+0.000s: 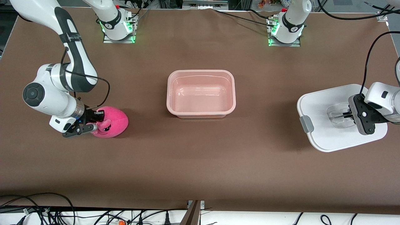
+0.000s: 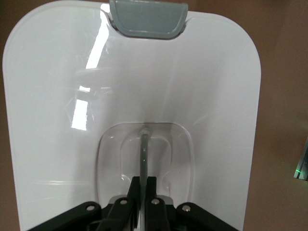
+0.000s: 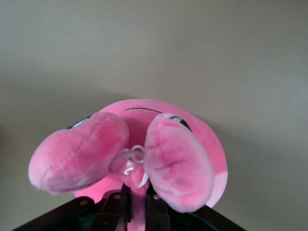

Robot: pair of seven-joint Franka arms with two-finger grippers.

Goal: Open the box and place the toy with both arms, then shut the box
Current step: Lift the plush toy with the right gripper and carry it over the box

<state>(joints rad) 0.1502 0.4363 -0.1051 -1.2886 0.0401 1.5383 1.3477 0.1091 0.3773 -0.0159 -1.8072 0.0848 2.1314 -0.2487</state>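
Note:
The box (image 1: 201, 72), a pale-pink tub, stands open and empty at the table's middle. Its white lid (image 1: 325, 103) lies toward the left arm's end of the table. My left gripper (image 1: 345, 115) is shut on the thin rib of the lid's clear centre handle (image 2: 144, 144); the fingers (image 2: 155, 190) pinch it in the left wrist view, where the lid (image 2: 192, 86) fills the frame. The bright-pink toy (image 1: 114, 122) sits on the table toward the right arm's end. My right gripper (image 1: 95, 121) is shut on a fold of the toy (image 3: 168, 163) between its ears.
A grey clip (image 1: 307, 124) shows on the lid's edge that faces the box, and also in the left wrist view (image 2: 148, 18). Brown table surface lies between the toy, the box and the lid. Cables run along the table's near edge (image 1: 47, 212).

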